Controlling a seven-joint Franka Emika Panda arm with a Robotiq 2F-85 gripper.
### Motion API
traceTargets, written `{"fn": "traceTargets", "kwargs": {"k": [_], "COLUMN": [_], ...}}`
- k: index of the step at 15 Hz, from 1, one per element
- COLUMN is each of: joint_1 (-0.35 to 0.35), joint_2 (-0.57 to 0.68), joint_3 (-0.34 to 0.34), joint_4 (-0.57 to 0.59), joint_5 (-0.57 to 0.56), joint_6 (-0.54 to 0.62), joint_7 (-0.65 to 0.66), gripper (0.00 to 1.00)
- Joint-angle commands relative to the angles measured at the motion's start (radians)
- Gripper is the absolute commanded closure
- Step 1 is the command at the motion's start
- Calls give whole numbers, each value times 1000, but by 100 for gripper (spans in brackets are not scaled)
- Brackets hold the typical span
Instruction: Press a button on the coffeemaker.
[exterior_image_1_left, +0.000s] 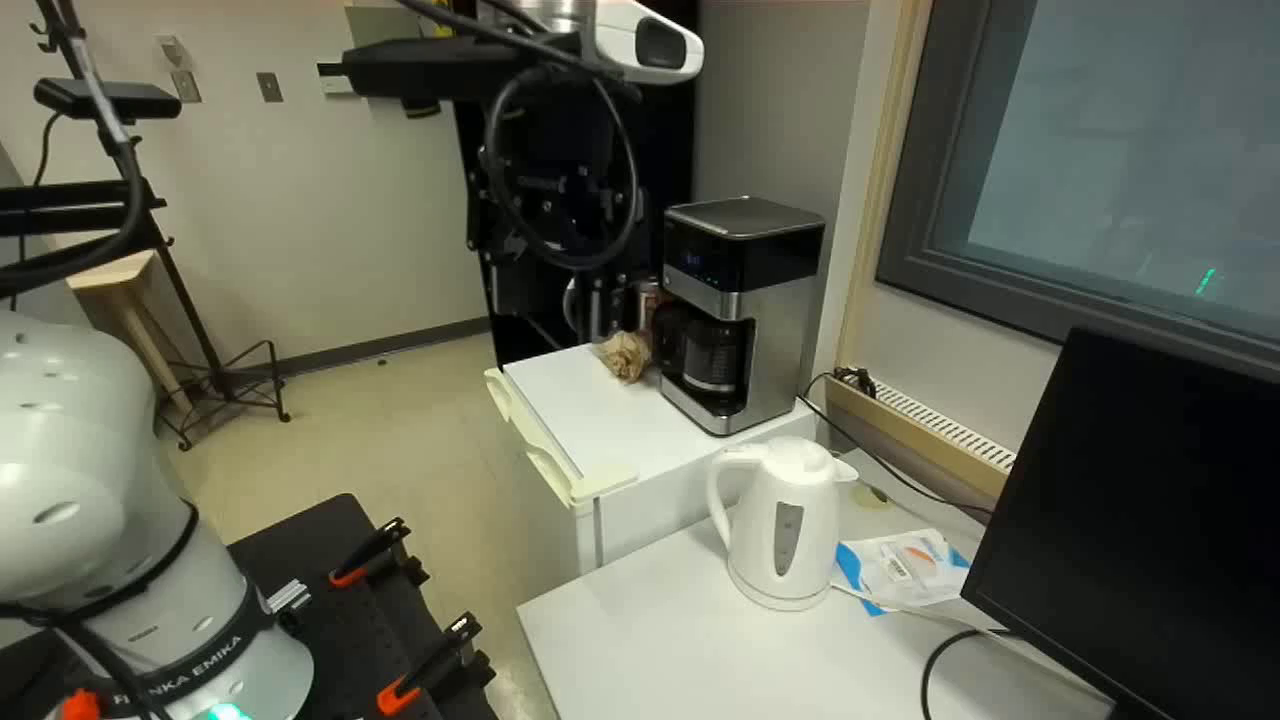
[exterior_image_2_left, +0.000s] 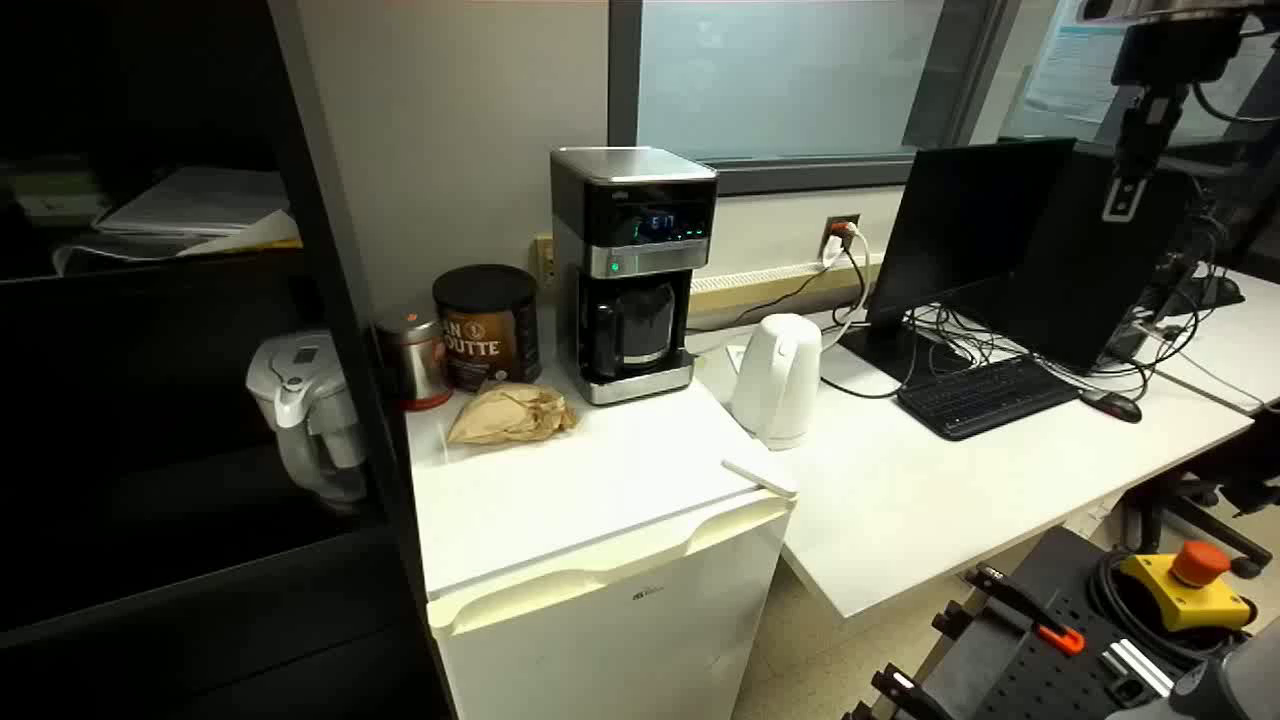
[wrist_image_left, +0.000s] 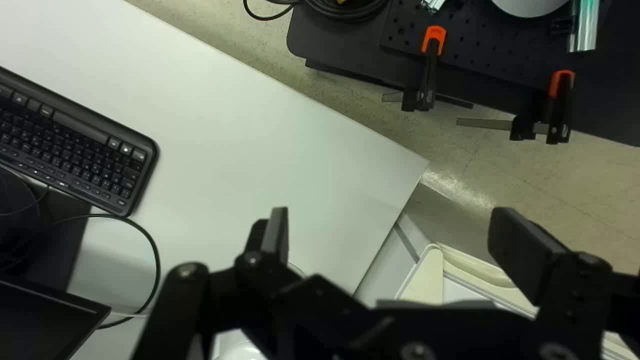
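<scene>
The black coffeemaker with a silver-grey top and band stands upright on the white fridge in both exterior views (exterior_image_1_left: 780, 330) (exterior_image_2_left: 590, 220). Its lit display (exterior_image_2_left: 660, 222) and a green-lit button (exterior_image_2_left: 615, 267) face forward; a dark carafe (exterior_image_2_left: 645, 325) sits below them. It is out of the wrist view. My gripper (wrist_image_left: 395, 235) is open and empty in the wrist view, its two fingers wide apart over the desk and fridge edge. It hangs pointing down in both exterior views (exterior_image_1_left: 600, 312) (exterior_image_2_left: 1125, 200), high up and apart from the coffeemaker.
A white kettle (exterior_image_1_left: 790, 525) stands on the white desk (exterior_image_2_left: 990, 480) beside the fridge (exterior_image_2_left: 600, 510). A paper bag (exterior_image_2_left: 512, 412), coffee tin (exterior_image_2_left: 487, 330) and metal canister (exterior_image_2_left: 415, 355) sit near the coffeemaker. A monitor (exterior_image_2_left: 970, 230), keyboard (exterior_image_2_left: 985, 395) and black shelf (exterior_image_2_left: 190, 440) flank the area.
</scene>
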Motion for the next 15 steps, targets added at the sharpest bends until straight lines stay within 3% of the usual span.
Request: {"fn": "traceTargets", "kwargs": {"k": [1, 7, 15], "joint_1": [-1, -1, 51], "joint_2": [1, 1, 182], "joint_3": [1, 1, 37], "joint_4": [2, 2, 47], "joint_5": [1, 1, -36], "joint_6": [-2, -2, 131], "joint_7": [-1, -1, -93], "gripper": [0, 0, 0]}}
